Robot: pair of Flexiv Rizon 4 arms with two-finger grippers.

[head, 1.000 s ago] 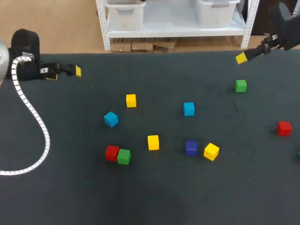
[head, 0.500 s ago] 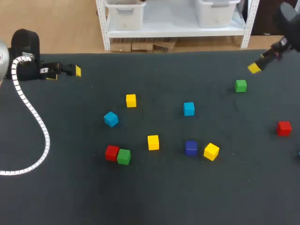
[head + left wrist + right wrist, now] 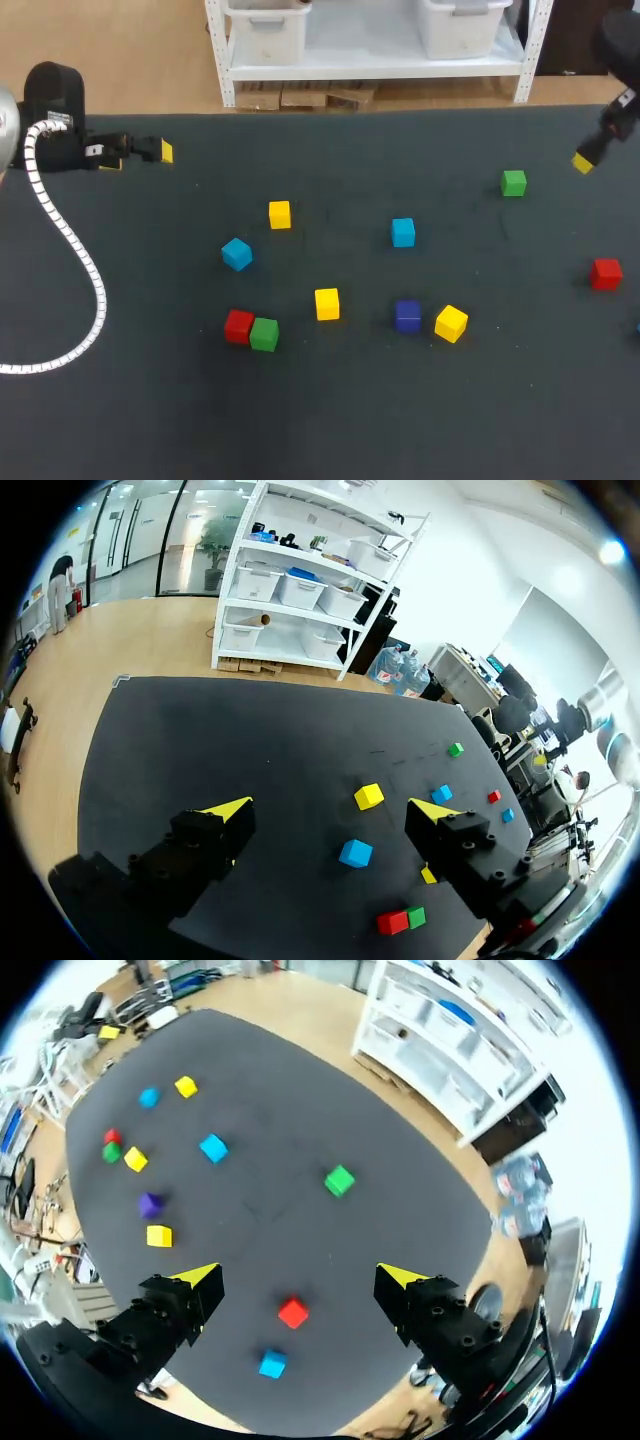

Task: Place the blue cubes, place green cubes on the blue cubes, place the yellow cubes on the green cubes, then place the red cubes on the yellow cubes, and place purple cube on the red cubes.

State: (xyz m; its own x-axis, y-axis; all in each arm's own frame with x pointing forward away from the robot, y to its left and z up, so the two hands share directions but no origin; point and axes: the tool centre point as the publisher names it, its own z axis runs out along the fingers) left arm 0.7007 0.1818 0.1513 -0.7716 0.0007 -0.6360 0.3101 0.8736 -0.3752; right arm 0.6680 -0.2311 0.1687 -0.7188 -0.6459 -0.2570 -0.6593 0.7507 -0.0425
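Cubes lie scattered on the dark table. Two blue cubes (image 3: 403,232) (image 3: 237,254) sit mid-table, and a third blue cube (image 3: 272,1364) lies near the right edge by a red cube (image 3: 605,273). Another red cube (image 3: 238,325) touches a green cube (image 3: 264,334). A second green cube (image 3: 514,183) sits at the far right. Three yellow cubes (image 3: 279,214) (image 3: 327,303) (image 3: 451,323) and the purple cube (image 3: 407,315) lie in the middle. My left gripper (image 3: 140,157) (image 3: 333,810) hovers open and empty at the far left. My right gripper (image 3: 590,158) (image 3: 299,1278) hangs open and empty, high over the far right corner.
A white ribbed cable (image 3: 70,250) from my left arm loops over the table's left side. The table's near edge holds no cubes.
My right gripper has swung rightward and toward the table's right edge, past the green cube. The left arm and all cubes have stayed put.
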